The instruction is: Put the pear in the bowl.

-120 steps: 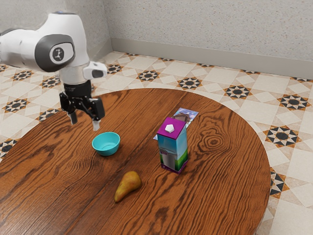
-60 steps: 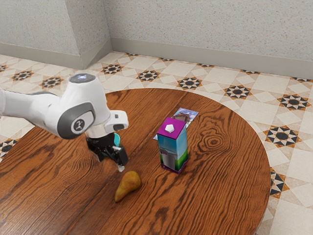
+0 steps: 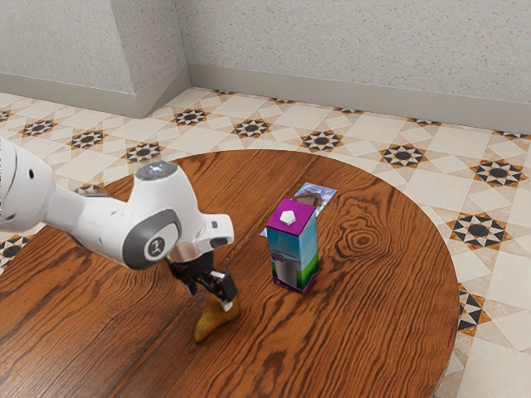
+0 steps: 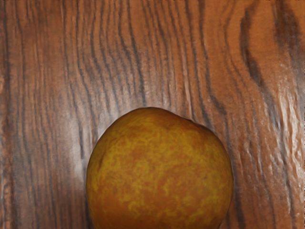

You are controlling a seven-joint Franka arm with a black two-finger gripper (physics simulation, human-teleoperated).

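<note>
Two fingers on the black pincer, spread wide apart, pointing down at a slant toward the bench. Released, with nothing clenched between the tips. One pale fingertip in front of the pear in the exterior view, overlapping its thick end; the other tip higher and farther to the exterior view's left. Contact between fingertips and fruit — impossible to tell.

Directly beneath the pincer, the same pear, lying on its side on the bench. Fat, rounded end up close to the fingers, narrow end pointing away from them, toward the exterior view's lower edge and slightly to its left. Mottled skin in yellow and brown. In the wrist view, rounded end large and near under the hand, with a slight dark notch along its outline and bare wood around it.

Above the pincer, the white and grey arm, coming in from the exterior view's left and bending down at the wrist.

To the exterior view's right of the pincer, well clear of the fingers, an upright carton with a purple top, white cap and blue-and-green sides. Partly behind it, a flat printed card. Underneath all this, reddish-brown wood with dark, wavy grain and a curved rim. Farther out, a cream tiled floor with dark star patterns — then a grey baseboard and a pale speckled wall.
</note>
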